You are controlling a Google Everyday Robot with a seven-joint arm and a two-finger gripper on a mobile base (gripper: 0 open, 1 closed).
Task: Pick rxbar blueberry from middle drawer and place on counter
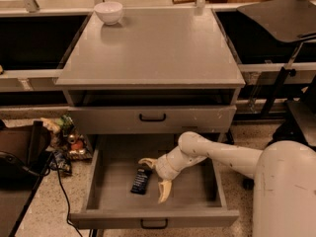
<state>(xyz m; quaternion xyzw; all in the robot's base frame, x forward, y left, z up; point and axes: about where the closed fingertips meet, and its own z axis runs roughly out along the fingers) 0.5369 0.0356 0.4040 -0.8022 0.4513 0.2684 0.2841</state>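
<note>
The rxbar blueberry, a dark flat bar with white lettering, lies on the floor of the open middle drawer, left of centre. My gripper is down in the drawer just right of the bar, fingers spread wide, one cream fingertip behind the bar's far end and the other at its near right. The bar lies flat on the drawer floor. The grey counter tops the cabinet above.
A white bowl stands at the counter's back left corner. The closed upper drawer front with a black handle overhangs the open drawer's back. Clutter and cables lie on the floor to the left. A black chair is at right.
</note>
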